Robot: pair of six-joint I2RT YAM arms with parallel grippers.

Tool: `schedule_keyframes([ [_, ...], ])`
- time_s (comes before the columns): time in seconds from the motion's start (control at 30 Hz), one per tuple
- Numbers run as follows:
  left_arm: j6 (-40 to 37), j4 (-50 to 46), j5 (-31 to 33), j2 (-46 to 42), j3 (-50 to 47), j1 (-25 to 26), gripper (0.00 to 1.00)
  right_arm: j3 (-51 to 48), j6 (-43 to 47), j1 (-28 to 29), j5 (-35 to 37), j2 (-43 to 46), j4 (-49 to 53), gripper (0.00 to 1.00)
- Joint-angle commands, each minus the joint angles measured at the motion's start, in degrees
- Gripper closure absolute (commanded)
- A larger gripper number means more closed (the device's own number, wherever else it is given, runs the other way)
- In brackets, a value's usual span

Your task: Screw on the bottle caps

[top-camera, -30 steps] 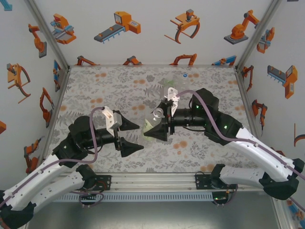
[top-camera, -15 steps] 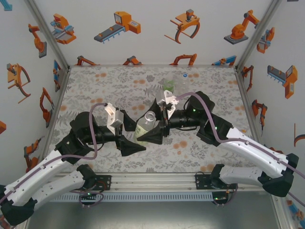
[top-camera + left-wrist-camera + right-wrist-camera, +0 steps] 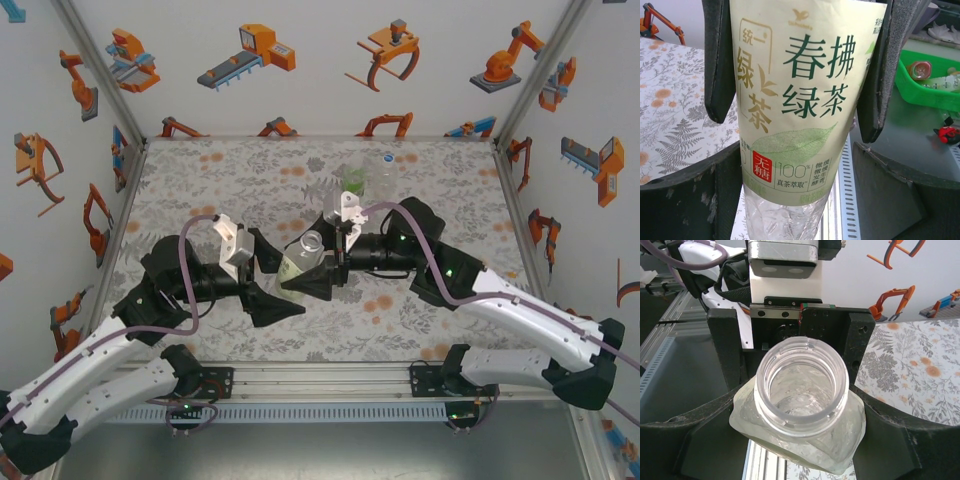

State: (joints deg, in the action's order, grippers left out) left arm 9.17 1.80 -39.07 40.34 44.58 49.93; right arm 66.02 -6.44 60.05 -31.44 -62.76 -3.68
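Observation:
A clear bottle (image 3: 298,266) with a pale yellow-green label hangs tilted above the table's middle, its mouth open and uncapped. My right gripper (image 3: 308,258) is shut on its shoulder, and the wall looks squeezed there (image 3: 805,442). My left gripper (image 3: 292,287) straddles the lower body of that bottle (image 3: 800,100) from the opposite side. It is open: one finger (image 3: 695,200) lies along the label and a gap shows at the other. A bright green bottle (image 3: 353,181) and a colourless bottle (image 3: 383,163) stand at the back. I cannot make out the bottle caps.
The floral table (image 3: 200,190) has free room on the left and along the front. Printed walls close three sides. The metal rail (image 3: 320,380) carrying both arm bases runs along the near edge. A green tray (image 3: 935,85) sits off the table.
My right arm has carried the bottle leftward toward the left gripper. The left gripper has risen a little around the bottle's lower body, and its jaws have narrowed.

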Motion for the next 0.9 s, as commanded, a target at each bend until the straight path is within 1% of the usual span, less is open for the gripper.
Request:
schedule_keyframes([
  [0.0,1.98,2.98,-1.24,-0.02,0.84,0.93,0.23,-1.33,-0.35,0.11,0.82,0.87,-6.58,0.89],
  [0.1,2.16,3.67,-1.17,0.39,0.87,1.04,0.24,-2.65,-3.22,0.23,-2.74,0.95,-10.45,0.89],
  [0.2,1.74,2.47,-1.28,0.75,1.45,1.13,0.26,-3.05,-4.00,0.72,-3.89,1.19,-11.19,0.90],
  [0.33,1.29,0.96,-1.10,0.54,1.75,1.31,0.26,-2.92,-3.35,0.85,-2.13,1.73,-10.36,0.92],
  [0.43,1.29,1.39,-0.87,0.61,1.31,1.31,0.23,-3.38,-2.82,1.00,-0.86,2.68,-10.90,0.93],
  [0.87,1.07,2.24,-0.10,1.41,1.30,1.62,0.23,-3.12,-3.91,1.49,-0.65,2.13,-13.03,0.96],
])
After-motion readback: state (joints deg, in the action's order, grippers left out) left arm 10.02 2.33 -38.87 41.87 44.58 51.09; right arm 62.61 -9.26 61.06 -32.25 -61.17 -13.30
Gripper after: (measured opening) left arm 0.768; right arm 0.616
